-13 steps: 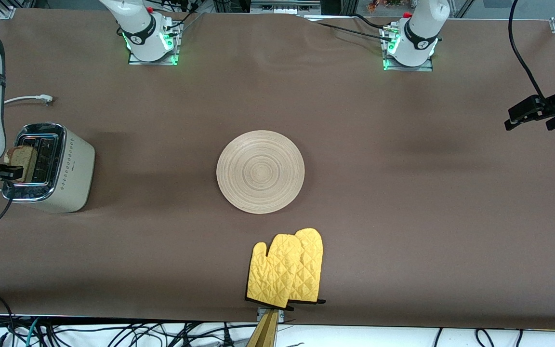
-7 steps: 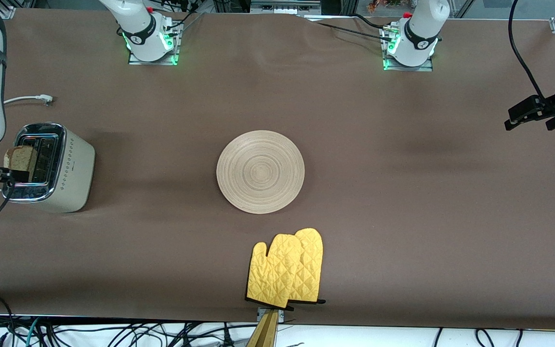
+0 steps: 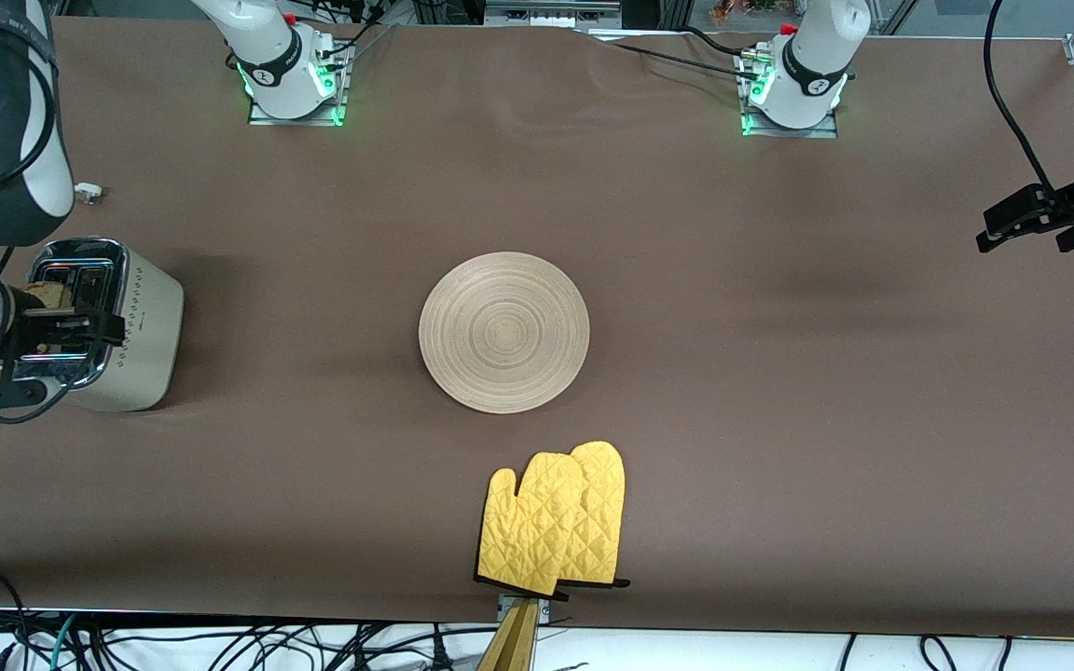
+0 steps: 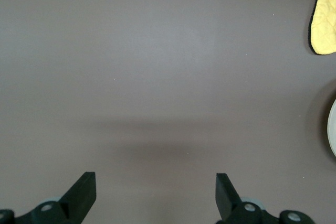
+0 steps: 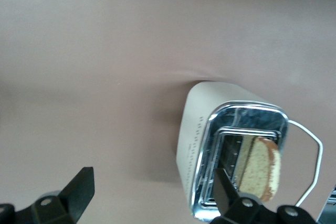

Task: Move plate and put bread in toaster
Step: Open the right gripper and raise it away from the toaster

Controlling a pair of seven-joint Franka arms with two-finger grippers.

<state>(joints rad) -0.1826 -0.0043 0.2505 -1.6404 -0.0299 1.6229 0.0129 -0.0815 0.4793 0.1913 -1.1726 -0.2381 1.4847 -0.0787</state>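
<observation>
The cream-white toaster (image 3: 141,335) stands at the right arm's end of the table. The bread (image 3: 45,296) stands in one of its slots with its top edge showing; the right wrist view shows the slice (image 5: 260,169) in the chrome top of the toaster (image 5: 197,129). My right gripper (image 3: 52,362) hangs open and empty over the toaster, and its own view shows it too (image 5: 152,192). The plate (image 3: 503,332) lies at the table's middle. My left gripper (image 3: 1036,228) waits open and empty over bare table (image 4: 155,192) at the left arm's end.
Two yellow oven mitts (image 3: 556,522) lie nearer the front camera than the plate, at the table's edge; one also shows in the left wrist view (image 4: 324,19). The toaster's white cord (image 3: 85,193) lies farther from the camera than the toaster.
The bread sits lower in the toaster slot than before. My right hand has moved off the bread and across the toaster top toward the plate. The left arm has not moved.
</observation>
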